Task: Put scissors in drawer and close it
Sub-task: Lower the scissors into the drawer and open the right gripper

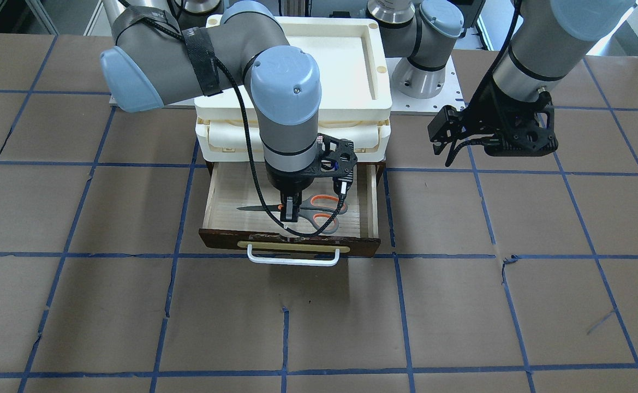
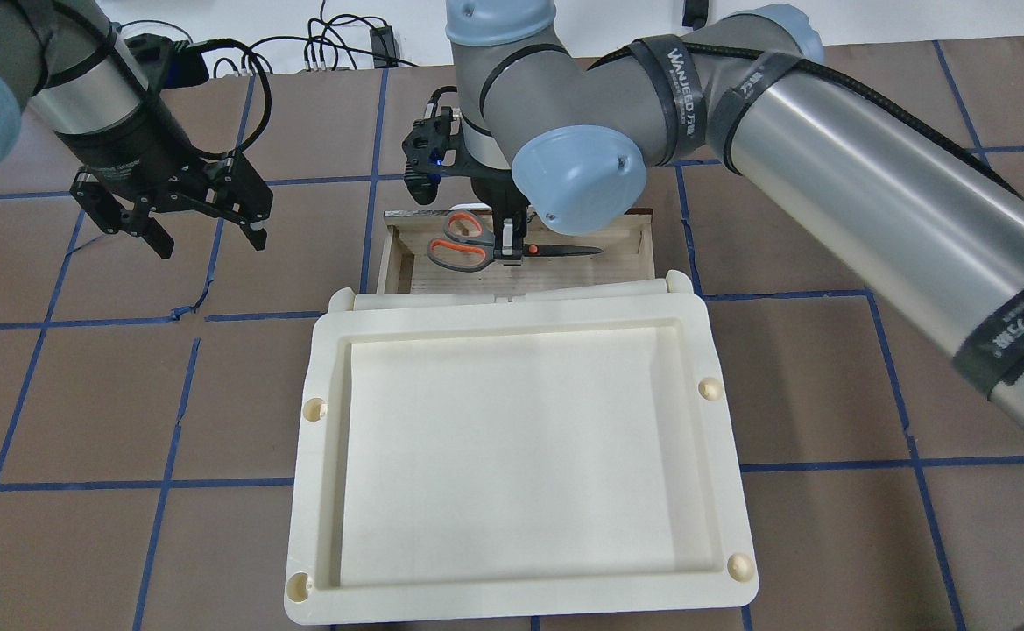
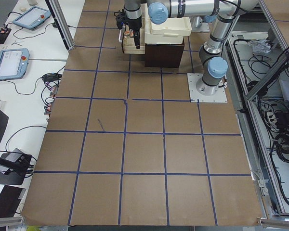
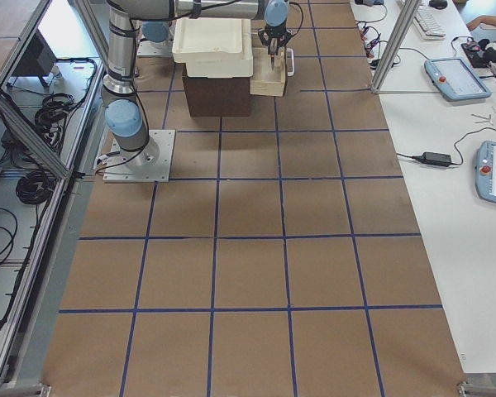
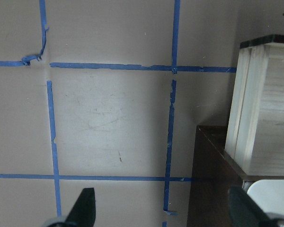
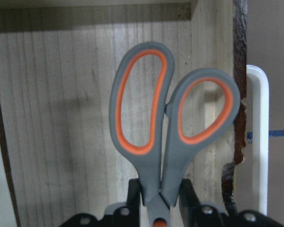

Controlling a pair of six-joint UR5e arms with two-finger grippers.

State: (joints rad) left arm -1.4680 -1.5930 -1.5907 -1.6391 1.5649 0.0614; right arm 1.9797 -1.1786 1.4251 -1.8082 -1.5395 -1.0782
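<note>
Right gripper: closest to the right wrist lens, its two dark fingers pinched on the grey stems just below the loops.

Scissors: grey-and-orange loop handles fill the right wrist view, with pale wood behind them. The blades show only in the two fixed table views. Seen from across the table, they lie inside the drawer's outline, blades pointing toward that view's left and handles toward its right. No view shows whether they rest on the drawer floor or hang just above it.

Drawer: pulled out, pale wood inside, dark chipped front. The white bar handle shows whole in the front-facing view. In the right wrist view it is only a strip beside the right-hand loop.

Cream tray: sits on top of the unit. From overhead it hides the rear of the drawer.

Dark cabinet: its brown side shows in the two end views, under the cream parts, and in the left wrist view.

Left gripper: fingers spread wide with nothing between them, hanging over the table well apart from the drawer. Its wrist view shows brown surface, blue tape lines and a corner of the drawer's wooden side.
</note>
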